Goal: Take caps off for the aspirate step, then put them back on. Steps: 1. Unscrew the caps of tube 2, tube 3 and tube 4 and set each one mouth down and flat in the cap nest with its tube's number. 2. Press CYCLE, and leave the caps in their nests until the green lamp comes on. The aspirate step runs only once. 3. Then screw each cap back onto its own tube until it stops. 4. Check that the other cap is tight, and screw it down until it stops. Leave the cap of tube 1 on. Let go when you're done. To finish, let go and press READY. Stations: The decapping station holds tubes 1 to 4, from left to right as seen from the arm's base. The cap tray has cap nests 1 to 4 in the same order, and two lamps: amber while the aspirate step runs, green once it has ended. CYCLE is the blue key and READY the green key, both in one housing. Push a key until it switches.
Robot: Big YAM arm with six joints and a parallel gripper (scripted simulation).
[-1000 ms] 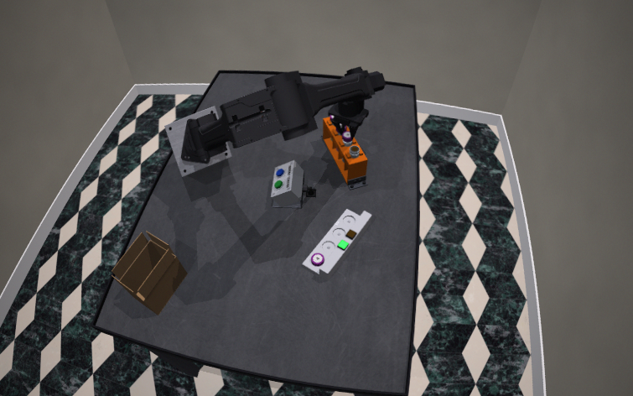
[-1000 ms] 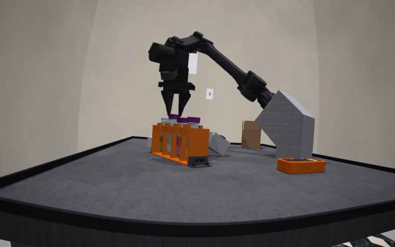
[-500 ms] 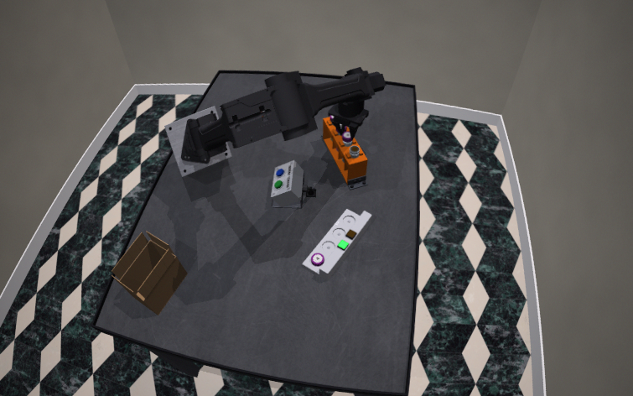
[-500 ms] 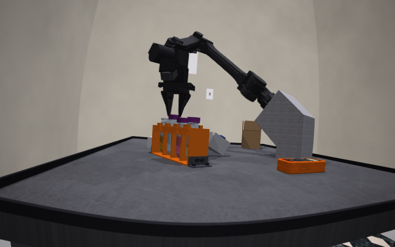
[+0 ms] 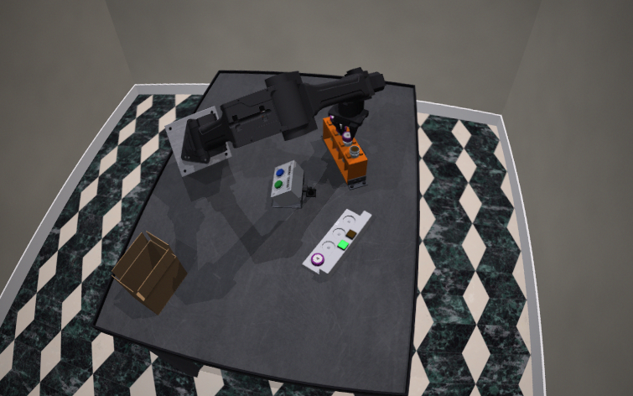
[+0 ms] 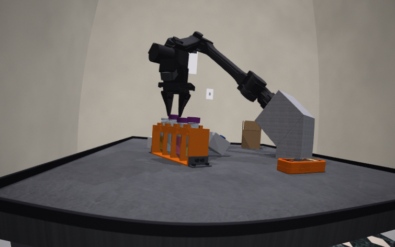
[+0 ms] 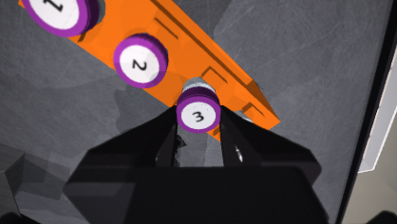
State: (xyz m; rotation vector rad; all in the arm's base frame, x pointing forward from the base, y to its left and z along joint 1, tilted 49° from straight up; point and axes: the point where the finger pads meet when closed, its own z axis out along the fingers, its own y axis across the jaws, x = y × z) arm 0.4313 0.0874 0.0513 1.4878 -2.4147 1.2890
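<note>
We've got the gripper [image 5: 346,132] [image 6: 174,115] [image 7: 198,112] clamped on cap 3 [image 5: 346,135] [image 6: 173,116] [image 7: 198,115], over tube 3's mouth at the orange station [image 5: 356,169] [image 6: 198,139] [image 7: 180,38]. It should feel light, rigid, maybe slick; we'd grip the purple rim squarely, low down.

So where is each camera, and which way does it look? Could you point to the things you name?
Top: high above the table [image 5: 358,324] [image 6: 161,196] [image 7: 95,128], looking down; whole arm [image 5: 291,106] [image 6: 226,61] shows.
Exterior: beyond one table edge, looking nearly level across; arm and jaws show.
Wrist: on the arm, looking down past the jaws; only the hand end shows.
Top and exterior share the cardboard box [image 5: 173,283] [image 6: 250,139]; all share the orange rack [image 5: 356,169] [image 6: 199,141] [image 7: 121,19].
</note>
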